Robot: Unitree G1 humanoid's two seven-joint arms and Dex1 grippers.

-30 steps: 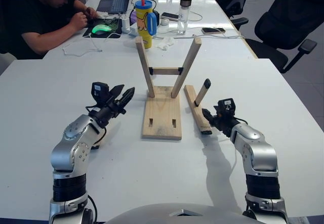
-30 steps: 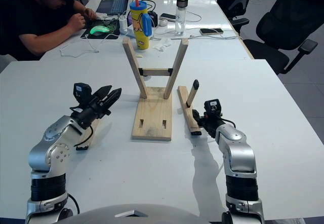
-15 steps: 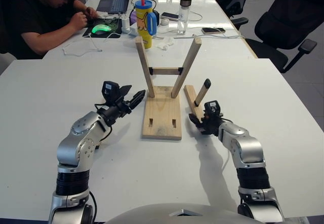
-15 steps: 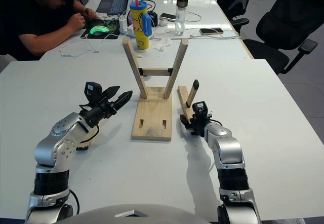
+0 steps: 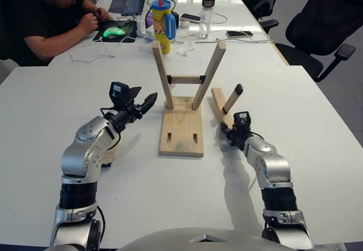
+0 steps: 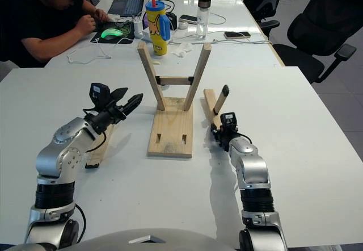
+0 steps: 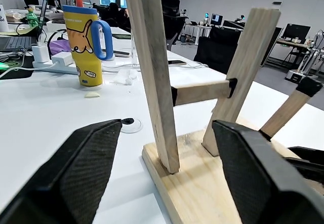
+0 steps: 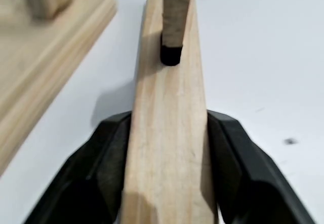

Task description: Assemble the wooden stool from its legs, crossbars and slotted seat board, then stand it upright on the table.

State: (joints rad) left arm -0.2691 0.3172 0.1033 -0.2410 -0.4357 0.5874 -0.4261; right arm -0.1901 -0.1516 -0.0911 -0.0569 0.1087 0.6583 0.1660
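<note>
Seat board [image 5: 182, 133] lies flat midway between the table's [image 5: 295, 109] side edges, two legs [image 5: 162, 75] standing in it, joined by a crossbar [image 5: 185, 80]. Right gripper [image 5: 228, 132] is clamped on a loose leg [image 5: 220, 103] just beside the board, toward the right edge; left gripper [image 5: 148, 100] hovers part open by the upright legs, holding nothing

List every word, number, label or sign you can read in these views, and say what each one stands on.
No text is legible in any view.
Yellow tumbler: only a cartoon drawing, no letters to make out.
White stickers on the camera housings behind the left gripper and the right gripper: too small to read.
Laptop on the far table: any print is too small to read.
Seat board: bare wood, no markings.
</note>
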